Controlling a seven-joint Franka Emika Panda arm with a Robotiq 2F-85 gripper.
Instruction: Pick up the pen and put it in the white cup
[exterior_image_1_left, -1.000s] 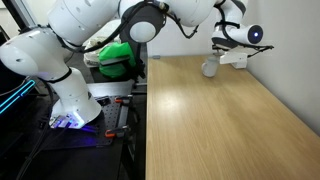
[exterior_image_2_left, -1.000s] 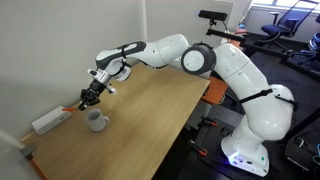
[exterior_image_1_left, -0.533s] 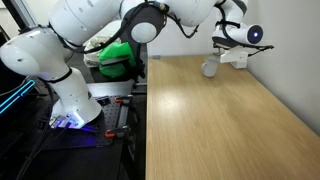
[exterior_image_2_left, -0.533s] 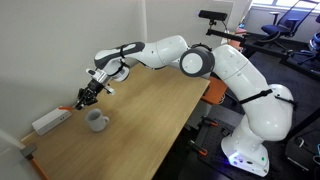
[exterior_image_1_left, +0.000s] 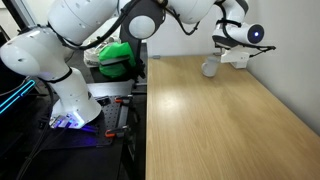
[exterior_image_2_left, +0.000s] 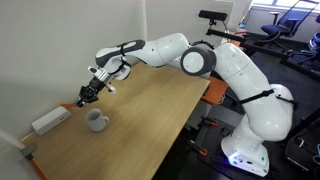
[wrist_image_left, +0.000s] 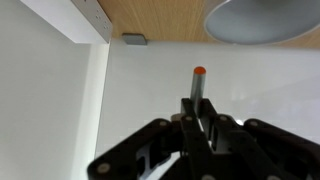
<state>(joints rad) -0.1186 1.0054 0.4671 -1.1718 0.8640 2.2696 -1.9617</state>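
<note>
Motion since half a second ago is slight. In an exterior view the gripper (exterior_image_2_left: 86, 97) hangs almost where it was, above the far end of the table (exterior_image_2_left: 160, 110), and the arm's pose looks the same to me. The white cup (exterior_image_2_left: 97, 121) has not moved; it stands upright on the wood just below and beside the gripper, apart from it. A flat white block (exterior_image_2_left: 50, 121) lies near the wall, also unmoved. The pen is too small for me to make out here.

In an exterior view from the base side, the arm's glossy white shells reach across to the far corner, where the cup (exterior_image_1_left: 210, 68) stands as a small pale cylinder on the table (exterior_image_1_left: 220, 120). The top is light wood grain with a soft sheen. From this angle I cannot tell how the jaws stand.

In the wrist view the gripper (wrist_image_left: 200, 122) is clenched on the pen (wrist_image_left: 197, 92), its matte black fingers (wrist_image_left: 160, 135) pressed to either side. The pen is a thin grey shaft with a rounded reddish-orange tip, sticking straight out past the fingertips. The cup (wrist_image_left: 260, 22) shows as a smooth greyish round shape cut by the frame edge, off to the side of the pen tip and not touching it. A small grey piece (wrist_image_left: 134, 40) sits where the wood meets a plain white surface.
</note>
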